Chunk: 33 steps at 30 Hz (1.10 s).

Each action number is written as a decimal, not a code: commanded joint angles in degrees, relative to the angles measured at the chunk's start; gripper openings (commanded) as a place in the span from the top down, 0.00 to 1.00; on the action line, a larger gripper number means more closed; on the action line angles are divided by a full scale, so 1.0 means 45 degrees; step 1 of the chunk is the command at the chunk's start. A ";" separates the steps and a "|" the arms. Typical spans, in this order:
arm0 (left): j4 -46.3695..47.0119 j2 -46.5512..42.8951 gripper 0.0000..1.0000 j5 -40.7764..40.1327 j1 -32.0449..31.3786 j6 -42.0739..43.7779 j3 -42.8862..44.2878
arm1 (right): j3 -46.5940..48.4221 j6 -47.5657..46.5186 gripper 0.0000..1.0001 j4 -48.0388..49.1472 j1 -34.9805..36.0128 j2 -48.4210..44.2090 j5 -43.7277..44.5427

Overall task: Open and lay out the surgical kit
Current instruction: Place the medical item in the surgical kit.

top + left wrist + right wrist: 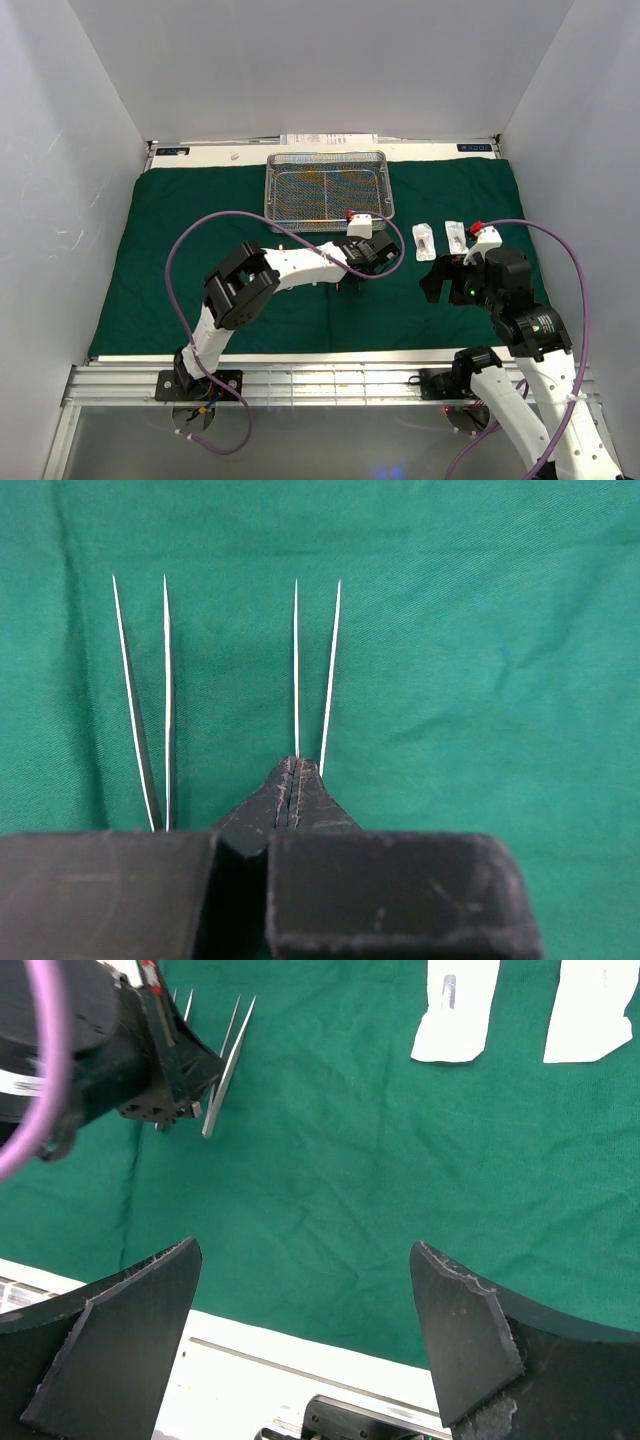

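While the dark green cloth wrap (160, 250) lies spread flat in the top view, the rectangular silver wire-mesh tray (325, 190) sits at its far side, with two small white packets (424, 241) just right of it.

From the left wrist, two thin steel tweezers (167, 700) lie side by side. The left gripper (293, 770) is pinched shut at the right pair's joined end, though an actual hold cannot be told. They look light, springy and slick, so that joined end seems the best place to grip.

From the right wrist, the right gripper (305, 1250) gapes wide and empty over the cloth.

dark green cloth (200, 230), silver mesh tray (325, 190), white packets (424, 241)
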 commanded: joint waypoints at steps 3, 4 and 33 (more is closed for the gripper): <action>0.0186 -0.0106 1.00 -0.0118 0.0044 -0.0053 0.0075 | 0.0230 -0.0206 0.10 0.0074 0.0056 0.0081 0.0082; 0.0186 -0.0125 1.00 -0.0138 0.0063 -0.0054 0.0055 | 0.0230 -0.0206 0.10 0.0055 0.0056 0.0081 0.0082; 0.0167 0.0090 0.90 -0.0548 0.0044 0.0043 0.0504 | 0.0191 -0.0304 0.10 0.0113 0.0154 0.0081 -0.0094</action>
